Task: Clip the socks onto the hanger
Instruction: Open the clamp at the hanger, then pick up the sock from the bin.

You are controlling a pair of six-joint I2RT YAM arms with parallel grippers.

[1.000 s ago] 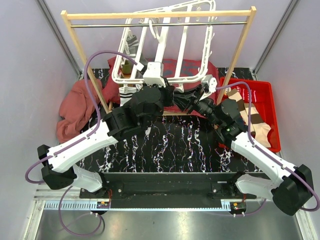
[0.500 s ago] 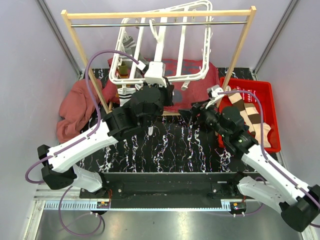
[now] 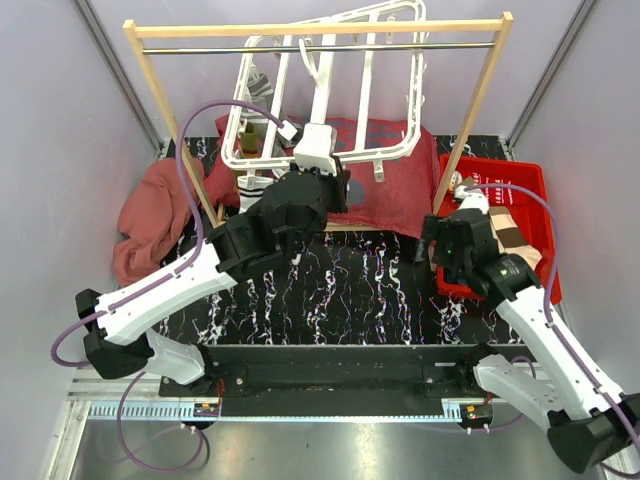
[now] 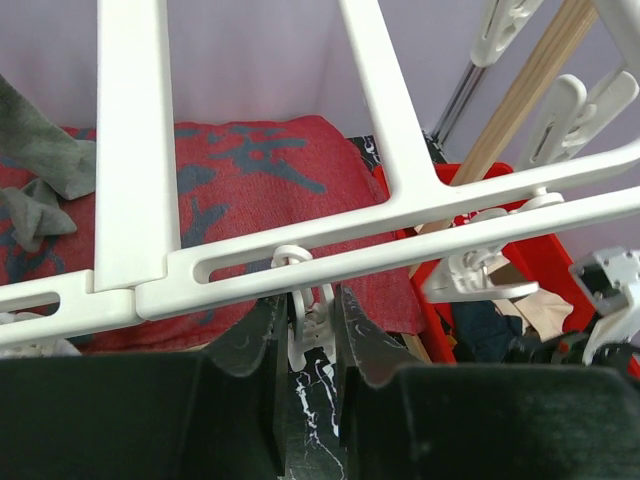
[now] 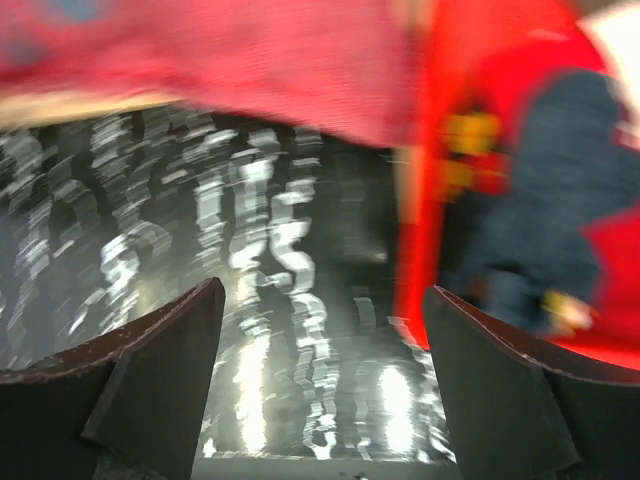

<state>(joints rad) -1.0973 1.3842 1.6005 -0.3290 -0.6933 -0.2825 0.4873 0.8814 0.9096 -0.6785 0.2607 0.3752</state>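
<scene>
Right gripper [image 5: 320, 330] has pulled back from under the hanger [image 3: 322, 95] to mid-right of the top view, now over the left rim of the red bin [image 3: 535, 185]; fingers wide apart, nothing btwn them. Left gripper [image 4: 305, 335], frame centre, fingers nearly together, pinching a white clip [image 4: 300, 300] hanging off hanger's front bar. Hanger sits tilted, upper centre. Socks [image 3: 505, 235] lie in bin; grey sock [image 4: 45, 150] upper left in left wrist view.

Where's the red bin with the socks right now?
Top view: the red bin sits on the right side of the table, just right of the wooden rack's right leg, with the open right gripper at its near-left edge.
</scene>
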